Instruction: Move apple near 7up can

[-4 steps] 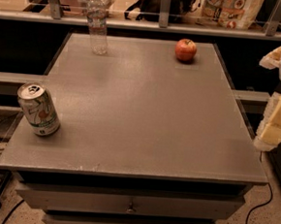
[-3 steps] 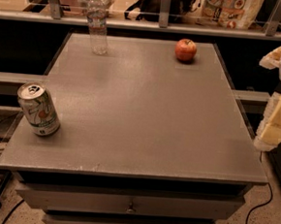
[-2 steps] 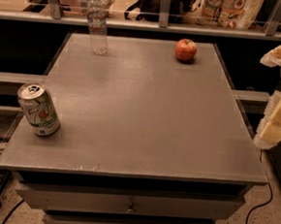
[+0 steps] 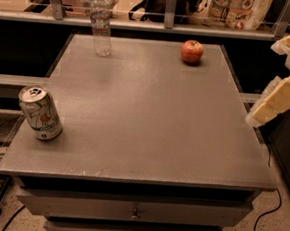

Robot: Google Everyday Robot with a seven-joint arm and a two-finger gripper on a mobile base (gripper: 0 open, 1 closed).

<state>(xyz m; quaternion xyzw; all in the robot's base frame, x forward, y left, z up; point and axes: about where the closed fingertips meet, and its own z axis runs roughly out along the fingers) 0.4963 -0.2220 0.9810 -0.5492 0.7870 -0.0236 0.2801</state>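
Red round apple [image 4: 191, 51] sits far from aluminium 7up can [image 4: 40, 113]; hand [image 4: 275, 103] beside table [image 4: 149, 123].

One high camera faces the table [image 4: 150, 118] from its front (gripper [image 4: 275, 103] at right).

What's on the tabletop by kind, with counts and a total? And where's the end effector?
Cans: 1, the 7up can, front left.
Bottles: 1, the water bottle, back left.
Fruit: 1, the apple, back right.
Total: 3.
The end effector is off the right edge of the table, apart from all three.
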